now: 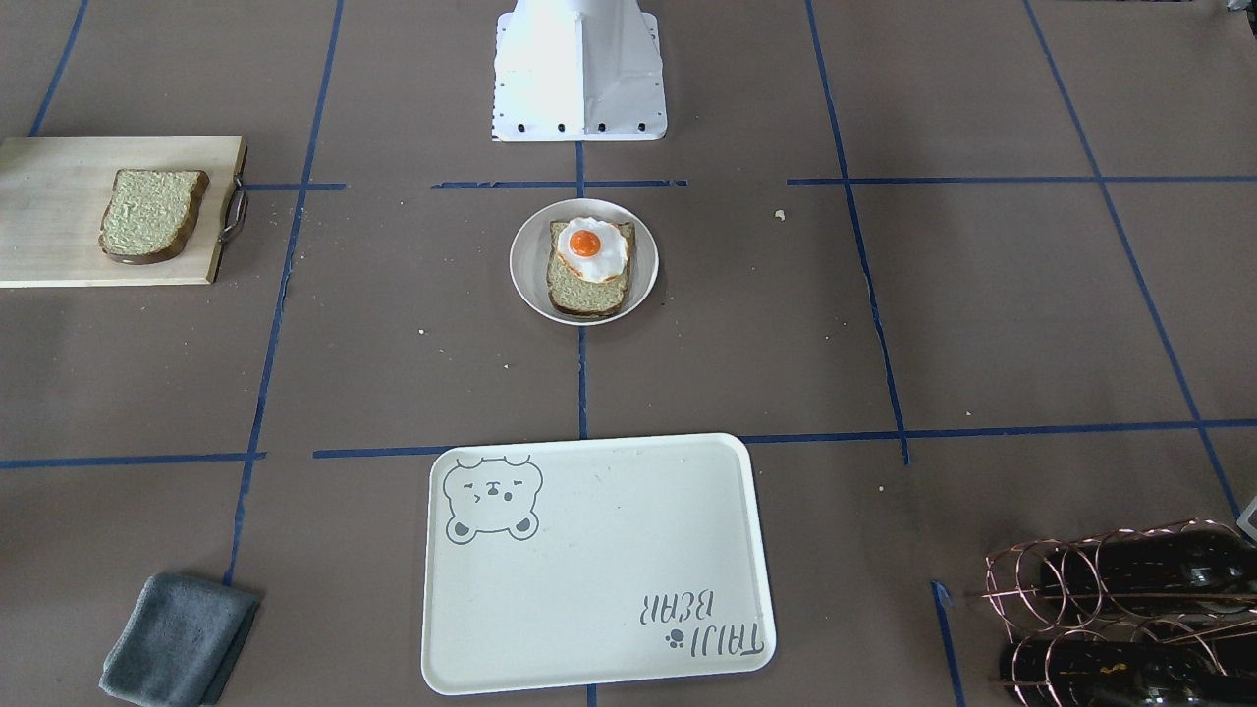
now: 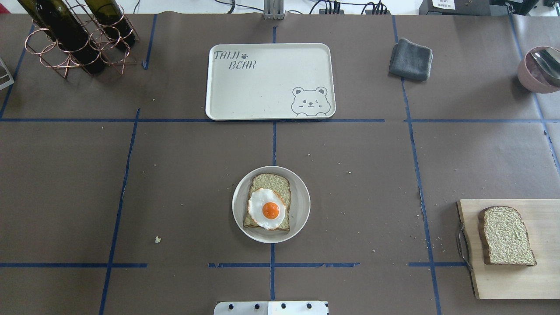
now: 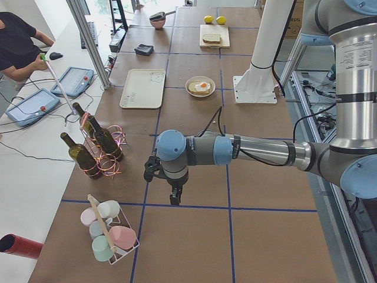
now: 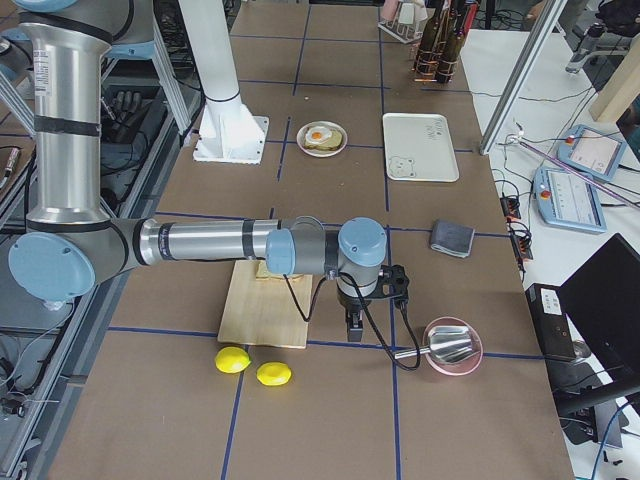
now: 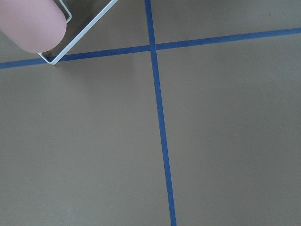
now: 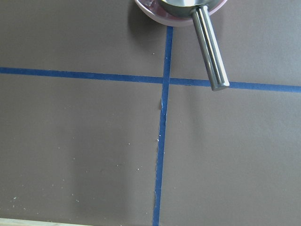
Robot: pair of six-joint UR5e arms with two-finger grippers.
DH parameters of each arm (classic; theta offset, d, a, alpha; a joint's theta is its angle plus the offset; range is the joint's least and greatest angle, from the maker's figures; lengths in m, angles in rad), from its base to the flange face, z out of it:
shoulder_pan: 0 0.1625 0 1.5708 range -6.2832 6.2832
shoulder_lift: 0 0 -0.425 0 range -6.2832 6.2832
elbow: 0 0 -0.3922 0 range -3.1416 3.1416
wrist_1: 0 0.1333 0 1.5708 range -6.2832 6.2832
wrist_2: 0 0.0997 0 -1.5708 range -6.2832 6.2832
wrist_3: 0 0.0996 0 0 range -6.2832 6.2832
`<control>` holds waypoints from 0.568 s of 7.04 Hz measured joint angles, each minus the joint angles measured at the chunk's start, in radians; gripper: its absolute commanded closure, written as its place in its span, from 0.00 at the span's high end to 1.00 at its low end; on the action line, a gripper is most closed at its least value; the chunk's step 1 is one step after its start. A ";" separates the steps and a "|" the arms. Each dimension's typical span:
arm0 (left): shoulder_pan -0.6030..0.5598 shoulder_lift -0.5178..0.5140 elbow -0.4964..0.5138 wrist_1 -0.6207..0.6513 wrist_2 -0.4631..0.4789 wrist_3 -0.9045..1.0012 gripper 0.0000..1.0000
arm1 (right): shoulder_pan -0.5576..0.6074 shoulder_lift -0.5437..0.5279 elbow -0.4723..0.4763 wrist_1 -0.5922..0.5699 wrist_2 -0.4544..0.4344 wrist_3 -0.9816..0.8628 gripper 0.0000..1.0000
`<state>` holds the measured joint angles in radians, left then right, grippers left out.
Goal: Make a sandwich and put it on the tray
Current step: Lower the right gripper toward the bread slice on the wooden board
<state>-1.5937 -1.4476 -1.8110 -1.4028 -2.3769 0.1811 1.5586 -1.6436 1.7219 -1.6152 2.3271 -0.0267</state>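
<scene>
Left gripper (image 3: pixel 175 196) hangs well above bare table, near the bottle rack (image 3: pixel 97 154) and far from the food. From the side I cannot tell how wide its jaws are, and I see nothing in them. Right gripper (image 4: pixel 354 322) sits just off the cutting board (image 2: pixel 503 280), near the pink bowl (image 4: pixel 452 347); its opening is equally unreadable.

Progress:
- **Started:** the first bread slice (image 2: pixel 273 183) lies on the plate (image 2: pixel 302 205) with the fried egg (image 2: pixel 267 209) on top.
- **Not yet used:** the second bread slice (image 2: pixel 505 236) lies on the cutting board, well apart from the plate.
- **Tray:** no part of the sandwich is on the tray (image 2: pixel 262 87).
- **Left, by my reckoning:** cap the egg with the second slice, then carry the stack to the tray.
</scene>
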 measured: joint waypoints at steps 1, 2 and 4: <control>-0.002 0.000 -0.008 0.001 0.000 0.001 1.00 | 0.000 -0.004 0.002 0.002 0.011 0.000 1.00; -0.005 0.000 -0.024 0.003 0.001 0.001 1.00 | 0.000 -0.010 0.003 0.006 0.032 0.003 1.00; -0.007 0.000 -0.042 0.002 -0.001 -0.004 1.00 | 0.000 -0.015 0.002 0.010 0.049 0.009 1.00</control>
<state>-1.6009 -1.4476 -1.8535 -1.4012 -2.3782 0.1769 1.5585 -1.6582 1.7234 -1.6048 2.3759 -0.0179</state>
